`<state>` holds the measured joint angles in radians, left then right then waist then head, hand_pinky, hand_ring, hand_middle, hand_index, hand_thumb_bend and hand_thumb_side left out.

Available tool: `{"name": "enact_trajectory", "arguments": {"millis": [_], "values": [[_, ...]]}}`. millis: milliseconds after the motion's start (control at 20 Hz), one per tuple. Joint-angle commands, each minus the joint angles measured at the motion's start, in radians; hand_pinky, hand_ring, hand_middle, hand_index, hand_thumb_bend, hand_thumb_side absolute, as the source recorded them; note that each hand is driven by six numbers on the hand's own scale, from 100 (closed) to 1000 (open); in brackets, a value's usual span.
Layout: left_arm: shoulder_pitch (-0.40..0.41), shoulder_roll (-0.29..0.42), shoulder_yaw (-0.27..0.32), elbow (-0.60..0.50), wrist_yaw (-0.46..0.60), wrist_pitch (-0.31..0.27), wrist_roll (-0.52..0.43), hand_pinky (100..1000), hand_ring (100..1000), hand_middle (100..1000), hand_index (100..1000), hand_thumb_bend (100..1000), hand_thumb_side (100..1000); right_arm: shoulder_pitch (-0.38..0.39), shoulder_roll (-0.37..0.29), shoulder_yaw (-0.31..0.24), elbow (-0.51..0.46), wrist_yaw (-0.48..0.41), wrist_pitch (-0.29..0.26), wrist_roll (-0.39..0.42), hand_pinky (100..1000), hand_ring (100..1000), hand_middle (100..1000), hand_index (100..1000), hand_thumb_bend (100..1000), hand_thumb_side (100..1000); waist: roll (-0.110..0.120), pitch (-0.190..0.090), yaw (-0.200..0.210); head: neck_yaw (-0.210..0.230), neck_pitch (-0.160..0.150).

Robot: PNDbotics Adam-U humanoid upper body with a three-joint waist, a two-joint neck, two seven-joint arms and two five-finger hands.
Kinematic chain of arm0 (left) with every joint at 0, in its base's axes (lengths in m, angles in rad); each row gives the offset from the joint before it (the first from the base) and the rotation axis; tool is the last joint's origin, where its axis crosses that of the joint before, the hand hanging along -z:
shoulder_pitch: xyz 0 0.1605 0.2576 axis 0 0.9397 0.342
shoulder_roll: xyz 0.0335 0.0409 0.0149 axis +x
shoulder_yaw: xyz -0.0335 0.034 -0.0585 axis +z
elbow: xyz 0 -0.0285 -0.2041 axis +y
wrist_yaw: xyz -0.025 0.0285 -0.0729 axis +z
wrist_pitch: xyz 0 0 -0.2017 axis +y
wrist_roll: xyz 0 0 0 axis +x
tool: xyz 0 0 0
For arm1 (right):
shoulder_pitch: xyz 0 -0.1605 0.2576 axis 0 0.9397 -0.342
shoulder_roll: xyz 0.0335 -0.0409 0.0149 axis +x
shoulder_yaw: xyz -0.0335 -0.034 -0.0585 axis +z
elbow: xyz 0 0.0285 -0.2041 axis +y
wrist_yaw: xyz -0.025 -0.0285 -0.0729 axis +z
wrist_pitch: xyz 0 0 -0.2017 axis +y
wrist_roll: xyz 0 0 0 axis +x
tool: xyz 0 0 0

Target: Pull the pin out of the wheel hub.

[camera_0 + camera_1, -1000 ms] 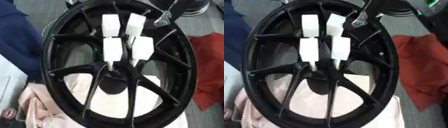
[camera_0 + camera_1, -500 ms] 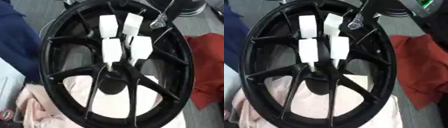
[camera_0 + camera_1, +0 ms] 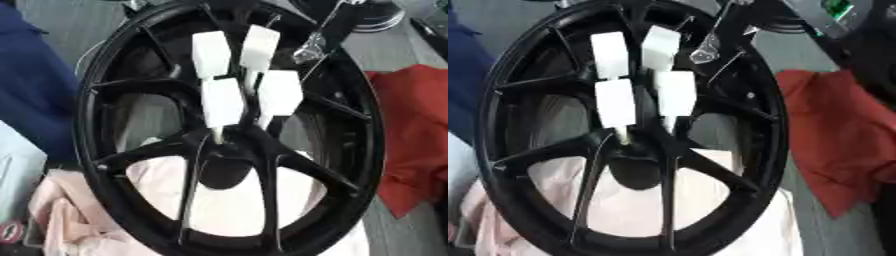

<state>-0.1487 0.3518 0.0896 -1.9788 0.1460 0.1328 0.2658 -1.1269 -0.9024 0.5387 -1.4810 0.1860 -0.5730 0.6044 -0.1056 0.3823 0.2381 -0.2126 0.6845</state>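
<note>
A: Since size goes first, log the wheel (image 3: 350,145): glossy black, round rim, thin straight spokes running into the wheel hub (image 3: 229,150) at centre. It fills most of both views.

B: Under it?

A: Pale pink cloth (image 3: 227,210), soft and creased, showing between the lower spokes. Red cloth (image 3: 833,150), crumpled, just beside the rim on the right. Dark blue fabric (image 3: 35,95) on the left.

B: Hand?

A: Robot hand (image 3: 241,75) reaching down from the top edge; which arm it belongs to I cannot tell. Apart from it are white blocks on stems, matte, box-shaped, in two pairs, standing close together over the hub.

B: Open or gripping?

A: Open, with no pin between its fingers.

B: Pin?

A: Pin (image 3: 215,134): thin, pale, straight rod. It sits at the hub, just below the lower left block, long axis running up and down in the view, top end in that block.
</note>
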Motion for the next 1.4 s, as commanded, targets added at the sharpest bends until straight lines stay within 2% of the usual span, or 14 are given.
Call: {"name": "enact_trajectory", "arguments": {"millis": [50, 550, 1400], "values": [[-0.010, 0.029, 0.004, -0.021, 0.001, -0.002, -0.002, 682, 672, 557, 707, 557, 503, -0.023, -0.018, -0.006, 0.008, -0.012, -0.254, 0.266, 881, 838, 768, 798, 358, 222, 0.009, -0.023, -0.001, -0.009, 0.004], [-0.014, 0.029, 0.004, -0.021, 0.002, -0.004, -0.004, 682, 671, 557, 707, 556, 503, -0.039, 0.008, 0.007, 0.046, -0.034, -0.251, 0.302, 872, 824, 729, 755, 316, 197, 0.011, -0.020, 0.004, -0.034, 0.018], [-0.018, 0.026, 0.008, -0.021, 0.003, -0.005, 0.003, 683, 669, 555, 707, 554, 500, -0.041, 0.032, 0.047, 0.073, -0.034, -0.258, 0.303, 864, 816, 739, 759, 300, 175, 0.002, -0.017, 0.016, -0.036, 0.003]]}}
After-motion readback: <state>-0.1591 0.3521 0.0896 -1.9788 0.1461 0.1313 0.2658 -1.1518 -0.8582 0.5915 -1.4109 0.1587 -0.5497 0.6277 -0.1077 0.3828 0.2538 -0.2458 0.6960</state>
